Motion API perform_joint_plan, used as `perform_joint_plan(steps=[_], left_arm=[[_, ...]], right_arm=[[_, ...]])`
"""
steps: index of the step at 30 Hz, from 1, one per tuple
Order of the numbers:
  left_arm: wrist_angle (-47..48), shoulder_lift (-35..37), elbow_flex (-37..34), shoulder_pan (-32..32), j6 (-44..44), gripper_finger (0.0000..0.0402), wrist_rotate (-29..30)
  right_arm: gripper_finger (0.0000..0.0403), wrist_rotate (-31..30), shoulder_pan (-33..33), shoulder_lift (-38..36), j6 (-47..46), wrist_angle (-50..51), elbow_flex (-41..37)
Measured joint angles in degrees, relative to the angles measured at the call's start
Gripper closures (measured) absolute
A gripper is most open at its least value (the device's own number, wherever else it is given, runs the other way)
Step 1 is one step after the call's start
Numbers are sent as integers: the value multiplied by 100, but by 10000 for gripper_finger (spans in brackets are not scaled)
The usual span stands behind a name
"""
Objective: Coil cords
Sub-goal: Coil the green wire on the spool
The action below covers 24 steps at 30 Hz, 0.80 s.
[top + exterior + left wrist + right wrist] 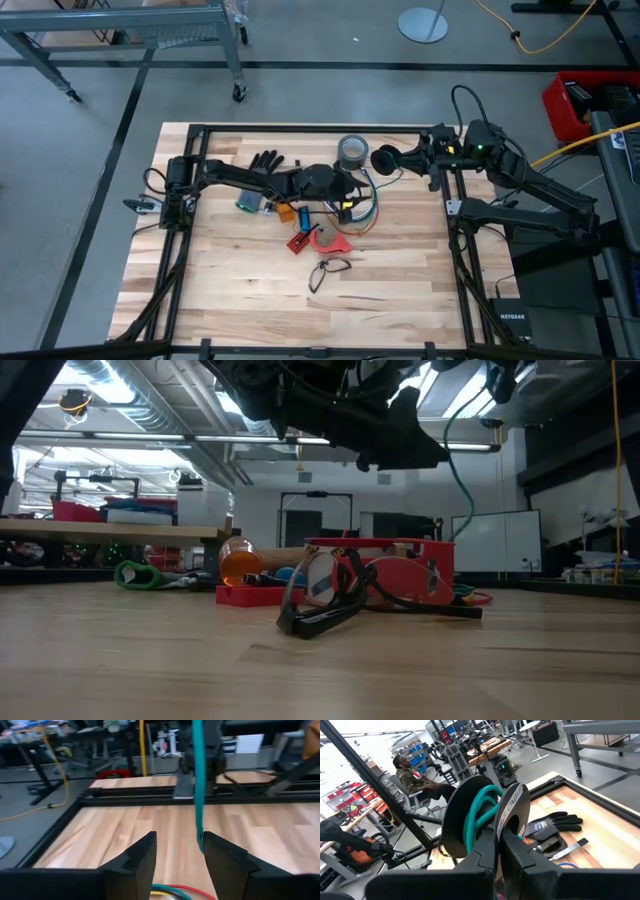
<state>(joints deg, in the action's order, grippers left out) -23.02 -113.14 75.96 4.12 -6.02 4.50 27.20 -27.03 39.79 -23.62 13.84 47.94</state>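
Lying near the middle of the desk, toward its far edge, the cords make one loose loop of teal, red and yellow. Left gripper spread above them; right gripper pinching one black spool.

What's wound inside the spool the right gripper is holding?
Teal cord is wound between the black flanges of the spool clamped by the right gripper. The spool's core is hidden by cord and flanges.
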Motion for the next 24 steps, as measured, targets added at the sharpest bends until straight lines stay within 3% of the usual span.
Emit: perform_joint_plan(steps=[24], left_arm=[[-810,2,0,-33,85,261,-294]], right_arm=[[391,37,0,11,-2,-277,-2]])
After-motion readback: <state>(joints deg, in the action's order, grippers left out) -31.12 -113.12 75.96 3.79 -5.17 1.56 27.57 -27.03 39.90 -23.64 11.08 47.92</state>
